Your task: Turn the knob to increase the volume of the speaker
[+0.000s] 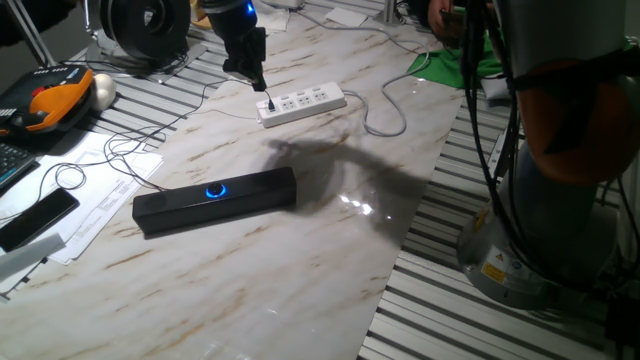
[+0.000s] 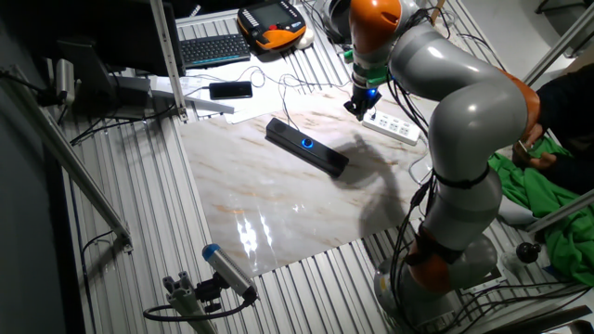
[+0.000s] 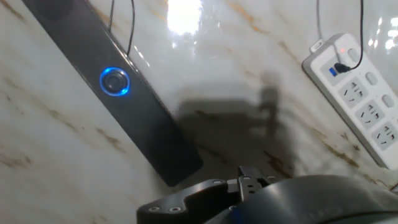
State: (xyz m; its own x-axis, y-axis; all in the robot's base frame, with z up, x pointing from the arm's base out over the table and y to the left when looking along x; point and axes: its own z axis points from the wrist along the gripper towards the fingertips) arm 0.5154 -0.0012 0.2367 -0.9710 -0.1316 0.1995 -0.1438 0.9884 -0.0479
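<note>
Fingers: gripper high above the power strip; shut.
Approach: centre over knob on speaker, descend straight, pinch evenly.

The speaker lies flat on the table, with the knob in the middle of its long face. Behind it, well apart, sits the power strip, a cable plugged into its left end. The gripper hangs above that end of the strip. Left of the speaker, papers lie under a phone.
</note>
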